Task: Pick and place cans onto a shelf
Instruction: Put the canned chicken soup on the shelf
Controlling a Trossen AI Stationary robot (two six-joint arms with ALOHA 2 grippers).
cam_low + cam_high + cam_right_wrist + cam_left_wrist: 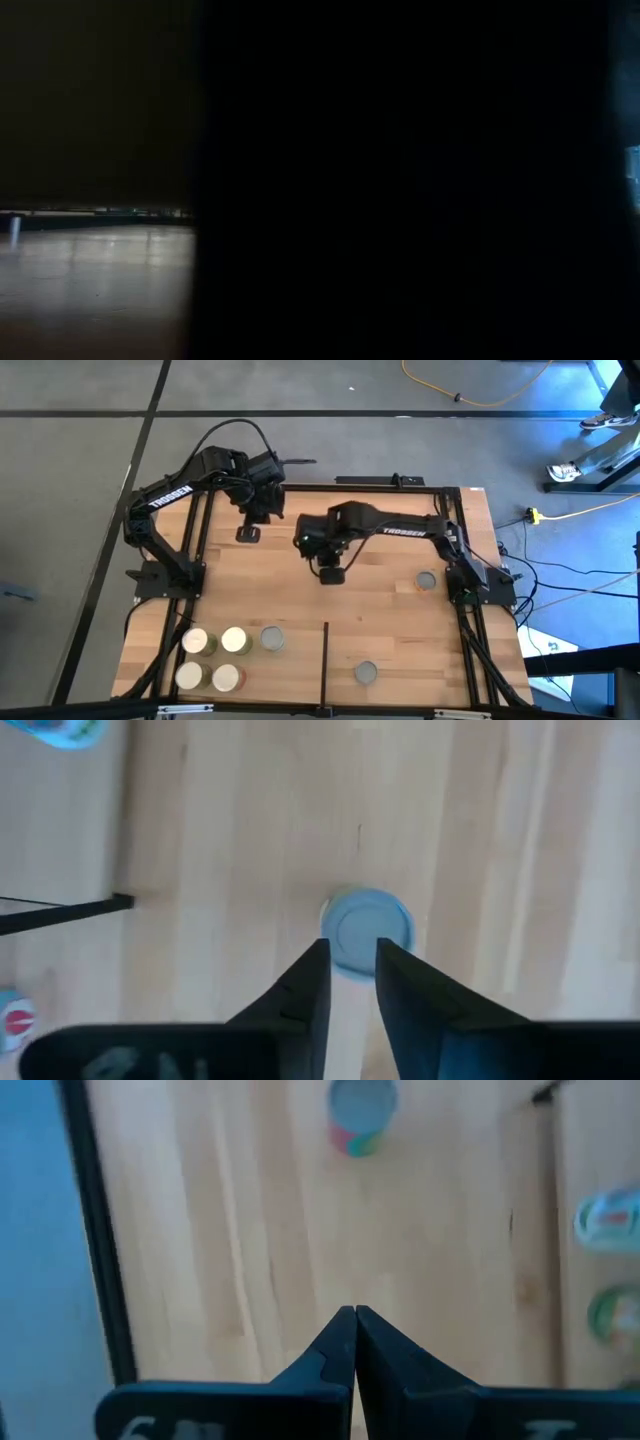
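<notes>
Right pincer point(352, 965) (parted) — can point(366, 931) just beyond.

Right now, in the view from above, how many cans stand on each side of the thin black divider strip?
Cans left of the divider strip: 5, in a cluster
Cans right of it: 2, one near the front, one by the right arm's base
Total: 7

High view looks straight down; wrist views face the table point(380, 620) closely.
</notes>
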